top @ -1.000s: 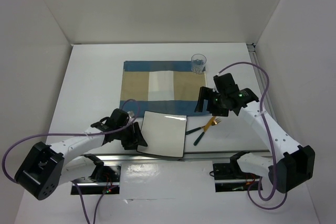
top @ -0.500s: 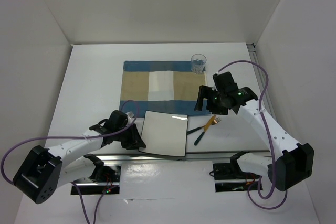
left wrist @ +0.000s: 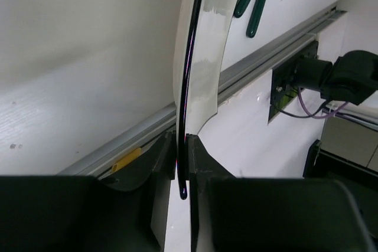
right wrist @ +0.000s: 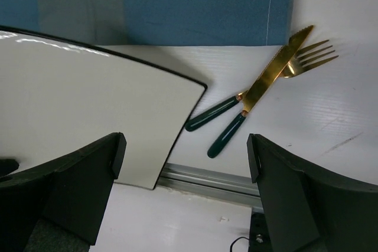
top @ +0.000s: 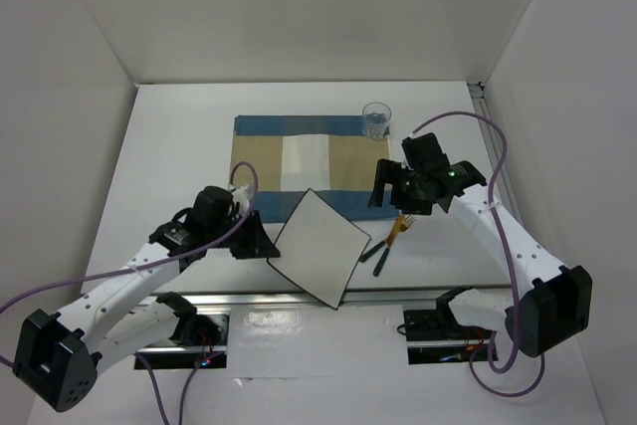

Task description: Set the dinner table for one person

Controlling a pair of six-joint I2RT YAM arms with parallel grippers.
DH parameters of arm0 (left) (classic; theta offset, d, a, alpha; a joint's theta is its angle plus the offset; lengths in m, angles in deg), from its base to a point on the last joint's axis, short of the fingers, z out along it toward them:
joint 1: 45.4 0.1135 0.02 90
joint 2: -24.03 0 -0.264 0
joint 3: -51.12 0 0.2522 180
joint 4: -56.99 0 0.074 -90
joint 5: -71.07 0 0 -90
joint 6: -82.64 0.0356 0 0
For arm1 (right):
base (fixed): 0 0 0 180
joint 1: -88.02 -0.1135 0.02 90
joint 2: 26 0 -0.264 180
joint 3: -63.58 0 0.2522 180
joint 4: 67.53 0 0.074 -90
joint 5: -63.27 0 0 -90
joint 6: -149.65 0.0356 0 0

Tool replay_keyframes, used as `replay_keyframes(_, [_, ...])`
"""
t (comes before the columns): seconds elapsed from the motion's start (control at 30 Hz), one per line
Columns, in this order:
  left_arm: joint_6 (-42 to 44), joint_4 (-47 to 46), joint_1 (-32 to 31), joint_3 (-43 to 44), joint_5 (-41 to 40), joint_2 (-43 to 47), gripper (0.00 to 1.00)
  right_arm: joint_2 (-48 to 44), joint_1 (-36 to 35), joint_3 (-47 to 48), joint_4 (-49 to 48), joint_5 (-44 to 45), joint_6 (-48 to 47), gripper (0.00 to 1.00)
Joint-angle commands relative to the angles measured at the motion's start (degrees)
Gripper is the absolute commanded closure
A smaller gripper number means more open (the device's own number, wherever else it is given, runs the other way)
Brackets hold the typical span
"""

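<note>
The plate (top: 318, 244) looks glossy, the placemat (top: 299, 161) woven cloth, knife (right wrist: 260, 90) and fork (right wrist: 310, 58) shiny gold metal, dinner table (top: 169, 146) matte.

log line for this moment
left gripper: shut on plate rim | plate: tilted | right gripper: open near knife, fork

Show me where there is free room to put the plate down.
The placemat is bare, except the glass at its far right corner. The table left of the placemat is free too. Crowded: right of the plate, with knife, fork and the open right gripper above them.
</note>
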Motion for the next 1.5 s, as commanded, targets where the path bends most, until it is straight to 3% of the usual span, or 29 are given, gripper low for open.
replay_keyframes(0.0, [1.07,-3.95,-0.17,2.73,8.57,1.51,1.00,0.74,-0.39,3.48,-1.53,0.82,-0.69,0.04])
replay_keyframes(0.33, [1.68,-4.66,1.77,7.74,13.41,2.57,1.00,1.89,-0.39,4.02,-2.06,1.97,-1.22,0.04])
replay_keyframes(0.57, [0.02,-4.13,6.86,9.94,14.47,3.10,1.00,2.41,-0.39,4.55,-2.06,2.49,-1.22,0.04])
replay_keyframes(1.0, [-6.84,-13.35,17.76,9.42,20.27,3.01,1.00,2.42,-0.39,6.13,-2.06,5.39,-1.75,0.04])
replay_keyframes(1.2, [-11.39,-21.78,20.84,9.94,21.41,-0.68,1.00,2.41,-0.39,6.65,-2.06,5.39,-2.28,0.04])
replay_keyframes(1.37, [-18.34,-36.53,22.94,7.40,19.58,-5.07,1.00,2.41,-0.39,7.18,-2.06,5.92,-2.28,0.04])
replay_keyframes(1.47, [-19.93,-40.85,24.17,7.39,18.78,-9.02,1.00,2.94,0.13,7.18,-2.59,5.31,-2.28,0.04])
